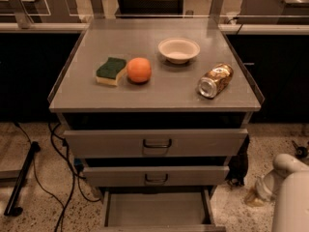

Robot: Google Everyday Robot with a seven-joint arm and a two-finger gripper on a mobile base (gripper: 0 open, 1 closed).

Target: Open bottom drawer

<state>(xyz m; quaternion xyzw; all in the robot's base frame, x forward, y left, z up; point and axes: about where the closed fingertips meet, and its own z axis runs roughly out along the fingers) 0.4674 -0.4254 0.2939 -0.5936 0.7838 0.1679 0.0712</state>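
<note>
The bottom drawer (157, 209) is the lowest and narrowest of three grey cabinet drawers. It stands pulled out toward me, its flat grey tray floor and thin side walls showing, with nothing inside. My gripper (252, 198) is low at the right, beside the cabinet's right side and apart from the drawer, on the end of my white arm (289, 178). It holds nothing that I can see.
Above are the middle drawer (155, 176) and the wide top drawer (157, 142), both with dark handles. On the cabinet top (159, 93) lie a green sponge (111, 70), an orange (139, 70), a white bowl (178, 50) and a tipped can (215, 80). Cables (63, 178) and a black stand leg (21, 182) lie on the floor at left.
</note>
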